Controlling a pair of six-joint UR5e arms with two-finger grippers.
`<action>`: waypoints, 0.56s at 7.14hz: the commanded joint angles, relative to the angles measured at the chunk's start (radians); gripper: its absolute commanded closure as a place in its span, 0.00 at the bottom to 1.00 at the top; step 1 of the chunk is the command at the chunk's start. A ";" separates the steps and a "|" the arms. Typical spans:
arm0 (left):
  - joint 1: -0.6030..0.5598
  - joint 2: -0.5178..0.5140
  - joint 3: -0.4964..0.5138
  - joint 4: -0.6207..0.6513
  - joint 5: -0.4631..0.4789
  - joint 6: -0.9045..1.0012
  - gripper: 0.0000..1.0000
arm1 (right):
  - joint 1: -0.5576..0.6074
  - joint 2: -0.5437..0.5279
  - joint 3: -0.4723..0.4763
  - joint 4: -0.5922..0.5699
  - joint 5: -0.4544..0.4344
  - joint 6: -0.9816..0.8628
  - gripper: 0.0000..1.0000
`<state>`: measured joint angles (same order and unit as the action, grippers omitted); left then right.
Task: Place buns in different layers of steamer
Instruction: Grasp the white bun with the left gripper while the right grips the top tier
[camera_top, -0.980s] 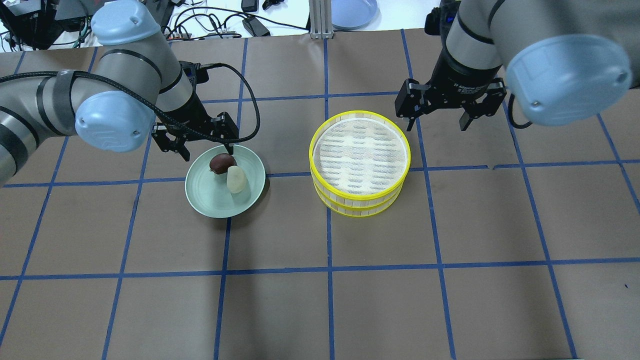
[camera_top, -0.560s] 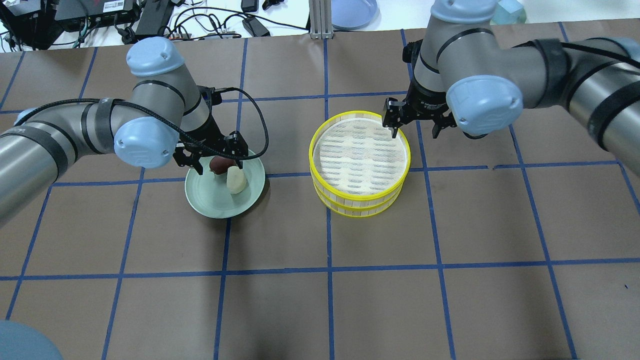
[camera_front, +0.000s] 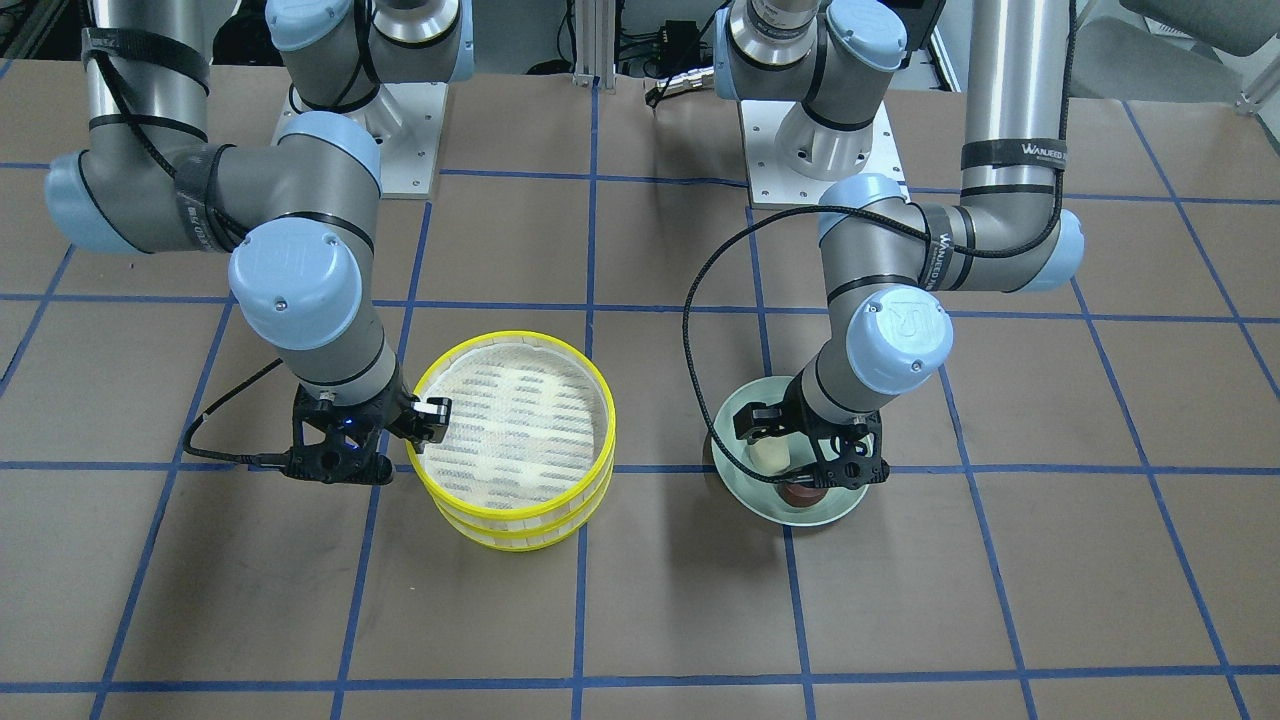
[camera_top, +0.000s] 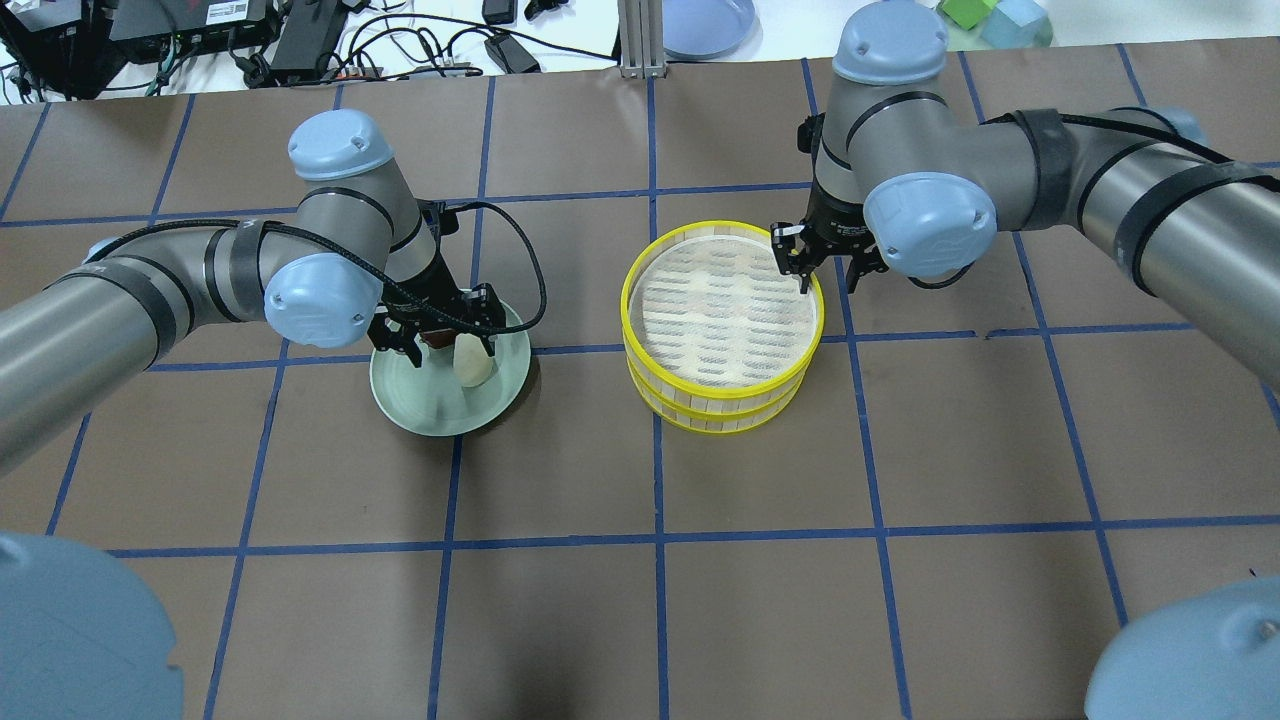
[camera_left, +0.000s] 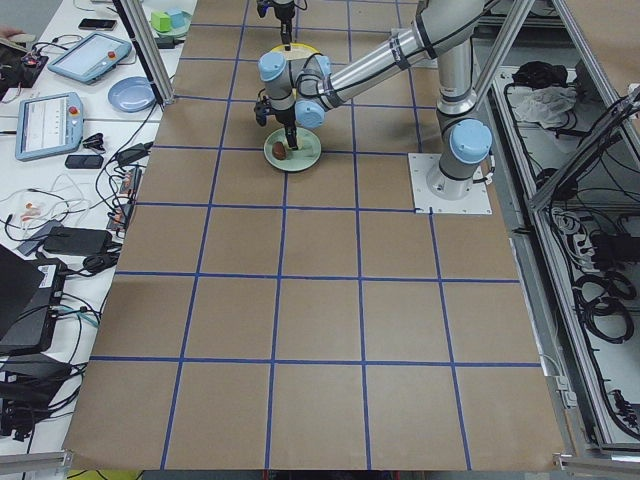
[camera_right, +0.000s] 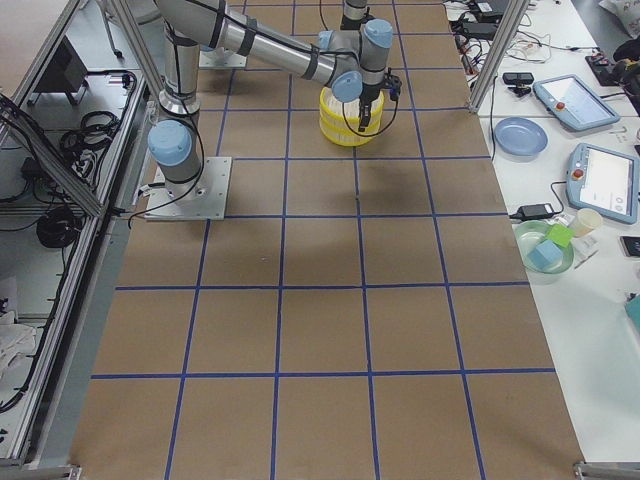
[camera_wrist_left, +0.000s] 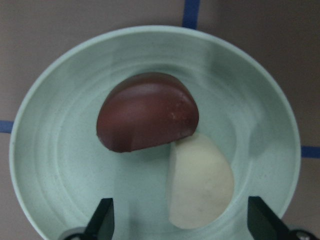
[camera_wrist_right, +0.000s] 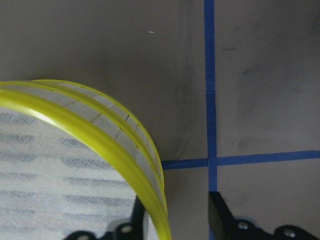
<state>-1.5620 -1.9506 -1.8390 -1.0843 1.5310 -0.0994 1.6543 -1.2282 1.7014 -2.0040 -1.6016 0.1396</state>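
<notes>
The reddish-brown bun (camera_wrist_left: 147, 117) and the cream-white bun (camera_wrist_left: 200, 182) lie touching on the pale green plate (camera_wrist_left: 60, 165). My left gripper (camera_top: 437, 335) hangs open low over the plate (camera_top: 430, 405), a finger on either side of the buns. It hides most of the brown bun in the overhead view; the cream bun (camera_top: 472, 360) shows. The steamer (camera_top: 715, 320) stands stacked with its top tray empty. My right gripper (camera_top: 825, 272) is open and straddles the steamer's far right rim (camera_wrist_right: 100, 145), one finger inside and one outside.
A blue plate (camera_top: 705, 25), cables and electronics (camera_top: 400, 40) and coloured blocks (camera_top: 990, 15) lie beyond the table's far edge. The brown table surface (camera_top: 660, 600) is marked with a blue tape grid.
Both arms have come down. My left gripper has dropped over the buns on the plate. My right gripper has moved left and down onto the steamer's rim.
</notes>
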 joint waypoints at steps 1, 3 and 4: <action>-0.001 -0.014 0.000 0.003 -0.050 -0.015 0.06 | 0.001 -0.005 0.000 0.010 -0.003 0.002 1.00; 0.000 -0.027 0.000 0.003 -0.057 -0.036 0.19 | 0.005 -0.025 -0.005 0.024 -0.003 0.000 1.00; -0.001 -0.027 0.004 0.006 -0.051 -0.025 0.53 | 0.006 -0.055 -0.014 0.066 0.017 -0.008 1.00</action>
<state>-1.5626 -1.9743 -1.8383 -1.0806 1.4770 -0.1301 1.6585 -1.2545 1.6961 -1.9754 -1.6007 0.1381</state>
